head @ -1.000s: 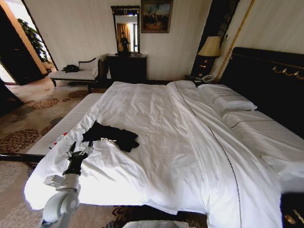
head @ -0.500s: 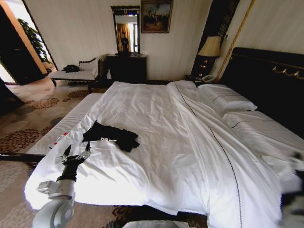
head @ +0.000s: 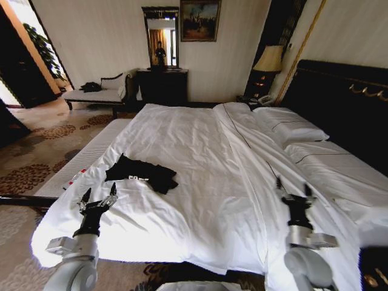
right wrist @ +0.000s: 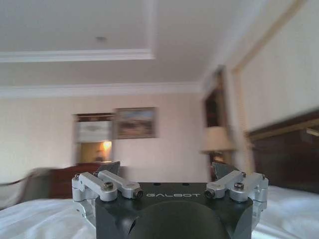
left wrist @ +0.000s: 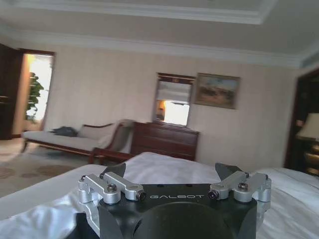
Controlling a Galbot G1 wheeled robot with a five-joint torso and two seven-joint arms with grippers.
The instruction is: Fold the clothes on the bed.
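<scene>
The clothes (head: 141,174), a black T-shirt with white lettering, lie crumpled on the left part of the bed (head: 200,151), on its white duvet. My left gripper (head: 97,195) stands open above the duvet's near left corner, just short of the shirt and holding nothing. Over the near right side of the bed my right gripper (head: 294,187) points forward, open and empty, far from the shirt. In the left wrist view the left gripper (left wrist: 174,174) shows its fingers spread. The right wrist view shows the right gripper (right wrist: 169,170) spread too.
White pillows (head: 291,130) lie against the dark headboard (head: 342,103) on the right. A cushioned bench (head: 97,94) and dark dresser (head: 162,86) stand by the far wall, a lamp (head: 268,60) on the nightstand. Patterned carpet (head: 36,151) runs along the bed's left side.
My right arm has risen into view over the bed's near right side. The left gripper has drawn back a little toward the near edge and stays open. The shirt has not moved.
</scene>
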